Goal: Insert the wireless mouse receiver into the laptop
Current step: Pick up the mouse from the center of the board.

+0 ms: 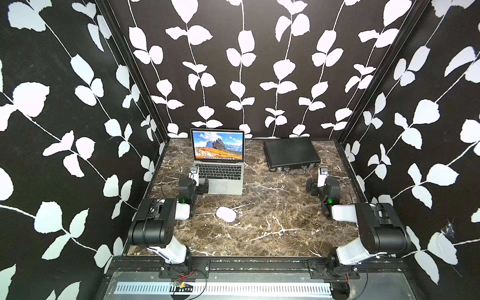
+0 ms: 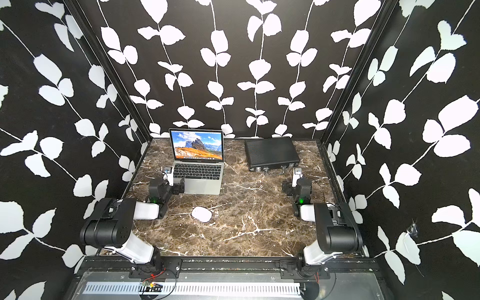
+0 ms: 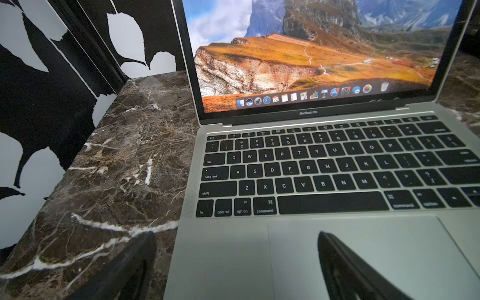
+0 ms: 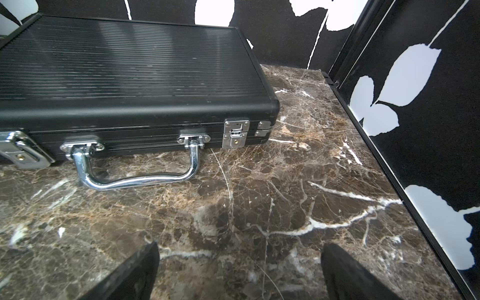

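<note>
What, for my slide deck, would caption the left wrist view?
Open fingers straddle the MacBook Pro's left edge over marble tabletop.

Brown veined tabletop [image 4: 259,207], polished like marble. The laptop [image 3: 228,249] shows matt silver metal, its keys [image 3: 330,205] dull black. Case [image 4: 117,70]: black, ribbed, slight sheen; its handle [image 4: 135,180] bright chrome. The wireless mouse [image 1: 226,214], smooth white, probably plastic from up here.
</note>
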Controlling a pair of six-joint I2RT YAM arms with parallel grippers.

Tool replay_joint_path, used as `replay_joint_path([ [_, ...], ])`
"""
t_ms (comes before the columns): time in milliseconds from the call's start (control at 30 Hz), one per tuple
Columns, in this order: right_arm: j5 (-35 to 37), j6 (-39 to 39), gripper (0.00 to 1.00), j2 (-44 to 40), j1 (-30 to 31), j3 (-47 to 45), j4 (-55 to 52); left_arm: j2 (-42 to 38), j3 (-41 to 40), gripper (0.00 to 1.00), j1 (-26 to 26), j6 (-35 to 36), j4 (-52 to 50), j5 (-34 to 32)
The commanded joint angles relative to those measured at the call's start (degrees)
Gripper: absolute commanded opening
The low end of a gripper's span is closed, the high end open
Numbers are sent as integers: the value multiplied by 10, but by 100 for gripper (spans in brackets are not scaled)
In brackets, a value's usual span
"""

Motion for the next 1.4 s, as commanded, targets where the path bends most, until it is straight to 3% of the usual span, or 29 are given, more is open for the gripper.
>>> replay_joint_path([
  [0, -4, -4, 100, -3, -3, 1, 21, -11, 2, 99, 3, 4, 10, 5],
  [400, -12, 0, 100, -7, -6, -2, 34, -14, -2, 99, 3, 3, 15, 1],
  [467, -21, -4, 100, -48, -7, 8, -23, -45, -3, 99, 1, 9, 10, 3],
  [600, -53, 0, 100, -150, -7, 43, -154, -157, 70, 99, -14, -22, -226, -46],
  [767, -160, 43, 99, -223, 18, 105, -266, -259, 140, 99, -17, -126, -439, -34],
  [933, -183, 58, 99, -272, 124, 153, -414, -324, 154, 99, -23, -232, -565, 46],
  [1167, -213, 99, 100, -312, 280, 144, -510, -355, 188, 99, -46, -259, -742, 113],
  [1367, -102, 116, 100, -222, 468, 126, -445, -354, 137, 99, -53, -290, -744, 153],
])
